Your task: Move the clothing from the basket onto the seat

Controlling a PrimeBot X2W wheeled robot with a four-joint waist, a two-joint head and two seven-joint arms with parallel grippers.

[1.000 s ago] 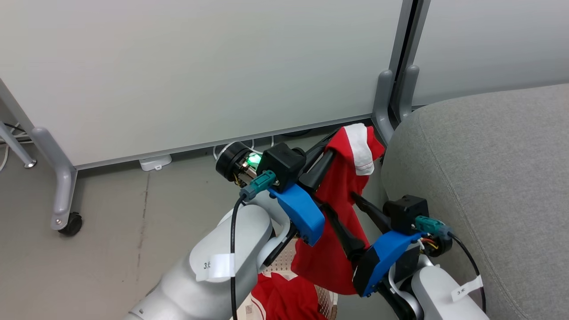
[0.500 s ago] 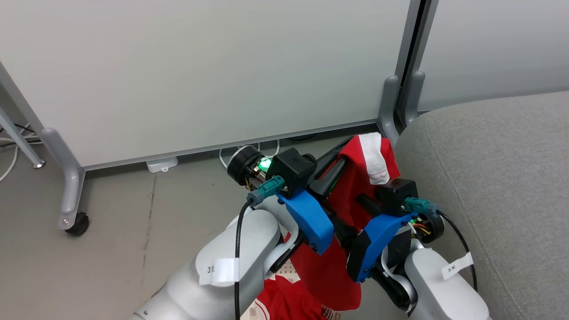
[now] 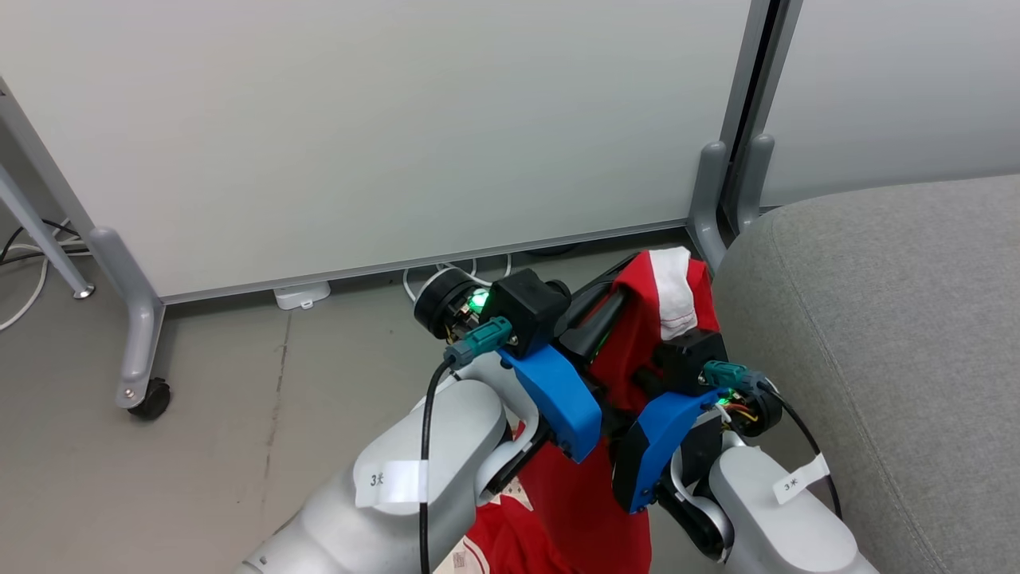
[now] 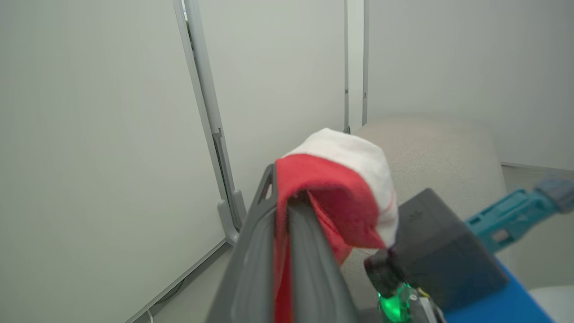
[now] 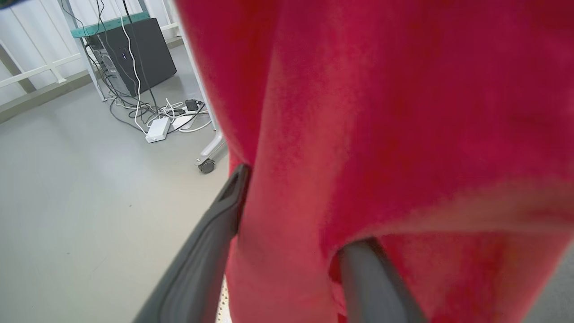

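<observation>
L pincer (image 4: 282, 193): closed, fingers pinching the top fold of a red garment (image 3: 633, 307), whose white panel flops over the tips. A high single-point hold lets the cloth hang free and clear of the basket (image 3: 516, 493). R pincer (image 5: 296, 215): jaws apart, straddling the hanging cloth lower down, one finger each side; no pinch evident yet. Probable reason: a 2nd hold would spread the load and keep the tail from dragging during transfer. In head view both pincers sit close together, just left of the seat (image 3: 876, 319) edge, w/ the garment between them, above the floor (image 3: 239, 438) and not yet over the cushion. More clothing (image 3: 502, 550) lies in the basket below the arms, partly hidden by the L forearm. Step in hand (judged): secure w/ R, then carry rightward over the seat corner. Risk: hem may snag the basket or brush the seat's side if lifted too low. Progress approx. early-to-mid; no clothing on the visible part of the seat.
</observation>
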